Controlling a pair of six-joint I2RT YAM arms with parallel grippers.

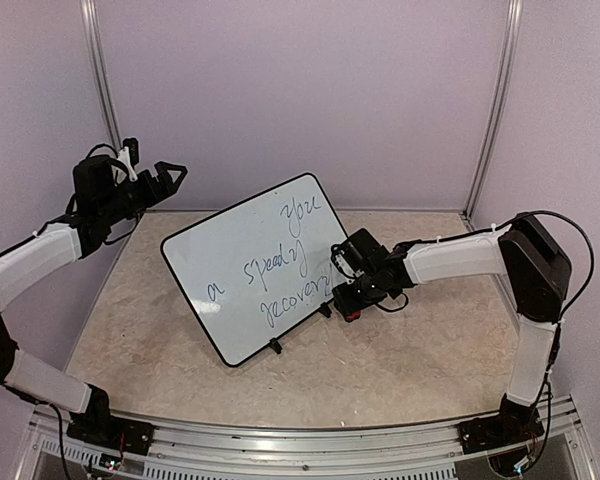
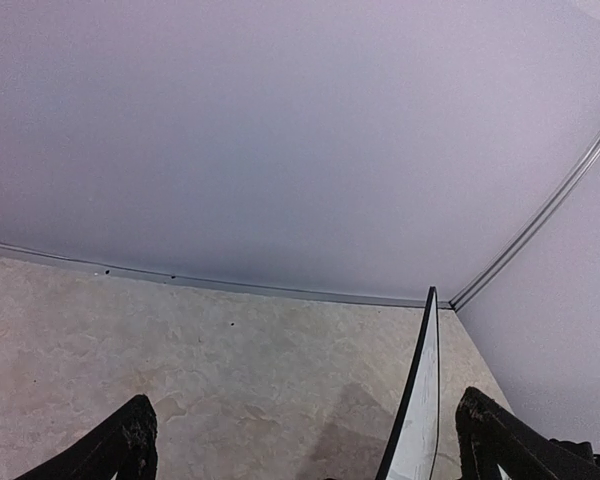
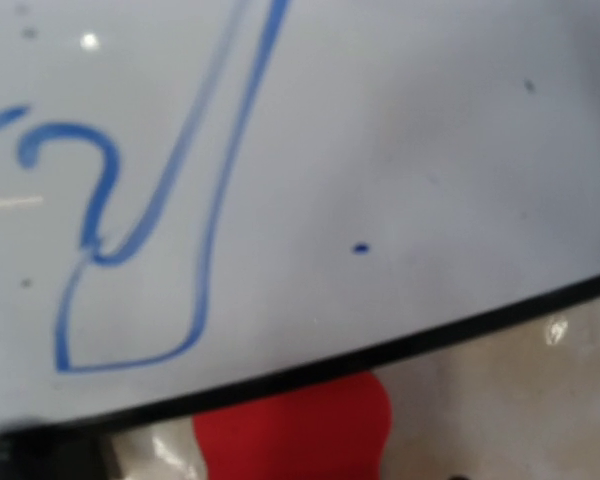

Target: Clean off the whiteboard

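The whiteboard stands tilted in the middle of the bench, with blue writing on it. The left tool hangs high at far left, jaws wide apart. The right tool is low at the board's right edge by a red block; whether it is apart or clamped I cannot tell.

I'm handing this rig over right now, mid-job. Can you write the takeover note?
The left gripper is open and empty, raised over the left side of the table, clear of the board.
The right gripper is low at the right edge of the whiteboard, at a red eraser. The views don't show whether it has gripped the eraser.
The whiteboard stands tilted on its feet mid-table, with blue writing across it.
Done: nothing wiped yet.
Left: secure the eraser, then wipe off all the writing.
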